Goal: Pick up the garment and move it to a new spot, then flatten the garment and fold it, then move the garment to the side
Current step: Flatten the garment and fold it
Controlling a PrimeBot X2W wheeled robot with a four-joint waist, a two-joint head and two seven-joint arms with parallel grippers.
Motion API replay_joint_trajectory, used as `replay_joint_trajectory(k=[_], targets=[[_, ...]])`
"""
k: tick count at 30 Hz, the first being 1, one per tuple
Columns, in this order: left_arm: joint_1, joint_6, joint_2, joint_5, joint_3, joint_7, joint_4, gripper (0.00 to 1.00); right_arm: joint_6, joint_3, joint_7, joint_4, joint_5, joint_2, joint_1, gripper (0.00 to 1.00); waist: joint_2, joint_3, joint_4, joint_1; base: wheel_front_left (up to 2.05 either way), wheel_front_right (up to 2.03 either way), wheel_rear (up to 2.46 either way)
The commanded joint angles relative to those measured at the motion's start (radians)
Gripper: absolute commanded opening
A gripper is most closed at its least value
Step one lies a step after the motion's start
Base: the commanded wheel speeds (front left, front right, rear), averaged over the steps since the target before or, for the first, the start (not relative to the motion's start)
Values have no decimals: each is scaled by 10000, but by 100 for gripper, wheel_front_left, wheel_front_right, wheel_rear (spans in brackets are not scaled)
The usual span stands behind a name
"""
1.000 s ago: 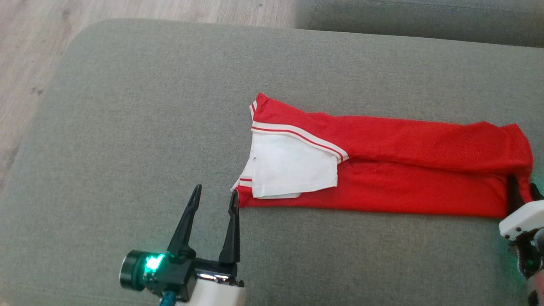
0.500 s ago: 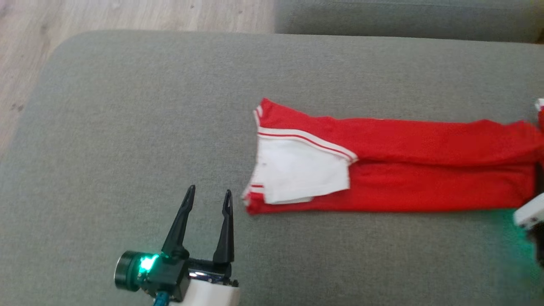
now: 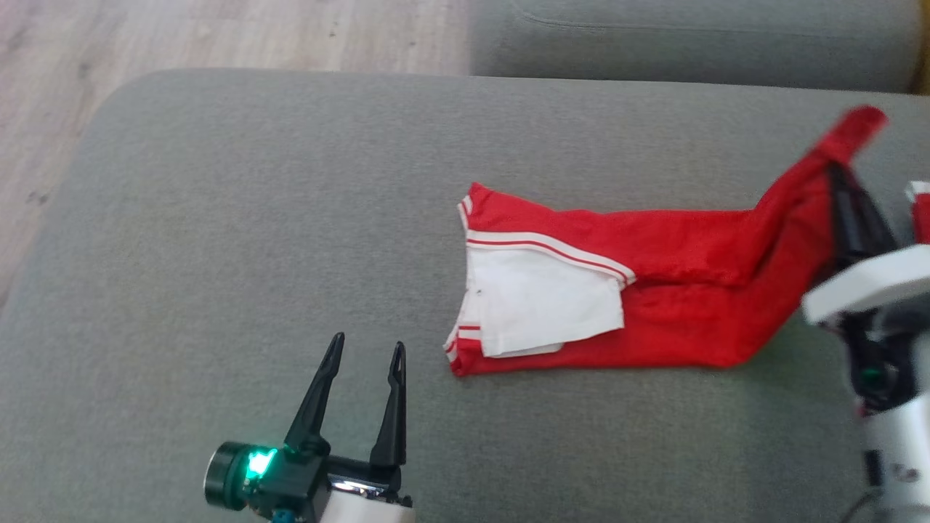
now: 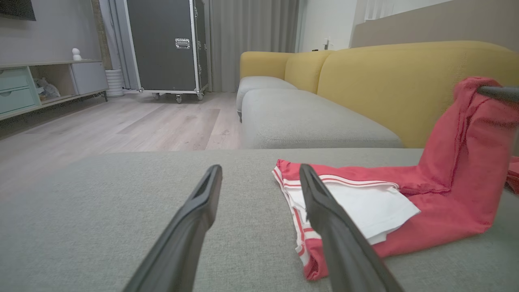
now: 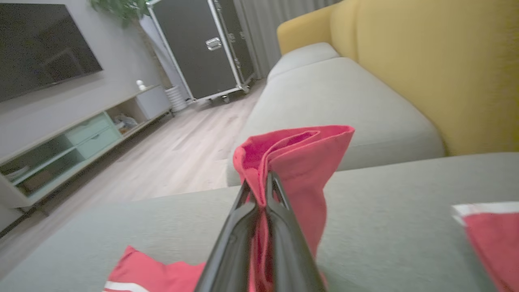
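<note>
Head view puts my left fingers [image 3: 396, 385] nearest, spread wide and empty over the grey cushion [image 3: 240, 240]. They are just short of the garment [image 3: 676, 319] at its near left corner and not touching it. They sit much as they did a second ago. The whole picture has slid a little, but that is the camera moving, not the cloth.

The change is farther right. A second ago the red garment lay as one long flat strip, with my right fingers [image 3: 856, 214] low at its right end. Now those fingers are clenched on that end and have carried it up off the cushion. The right part rises in a steep red ramp with a loose tip above the grasp, while the left half, with its white panel [image 3: 545, 309] and striped trim, lies flat. In the right wrist view, cloth is pinched between the closed tips and bunches above them.

I judge this to be the start of a fold, with the right end going over toward the left. Nothing pins the flat half, so it may drag.

Beyond my right fingers another red piece [image 3: 921, 211] with white trim lies at the picture's right edge, and past the cushion is wood floor [image 3: 218, 36].
</note>
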Motion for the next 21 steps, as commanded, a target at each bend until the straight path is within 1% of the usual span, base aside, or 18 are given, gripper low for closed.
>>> replay_joint_trajectory(k=[1, 6, 11, 16, 21], targets=[[-176, -82, -90, 96, 405, -93, -245, 100, -7, 306, 173, -701, -111, 126, -143, 0, -1, -9, 205, 0, 0, 0, 0], [-193, -292, -204, 186, 450, -93, -146, 100, -7, 991, 836, -1739, -241, 1030, -157, 0, -1, 49, 736, 0, 0, 0, 0], [-239, -429, -307, 277, 521, -93, -119, 100, -7, 1782, 1244, -2028, -399, 1566, -91, 0, -1, 207, 1204, 0, 0, 0, 0], [-307, -534, -433, 347, 532, -93, -107, 100, -7, 2455, 1174, -1490, -573, 1880, -157, 0, -1, 438, 1548, 0, 0, 0, 0], [-408, -617, -533, 402, 512, -93, -65, 100, -7, 2967, 870, -260, -400, 1995, -515, 0, -1, 675, 1771, 0, 0, 0, 0]])
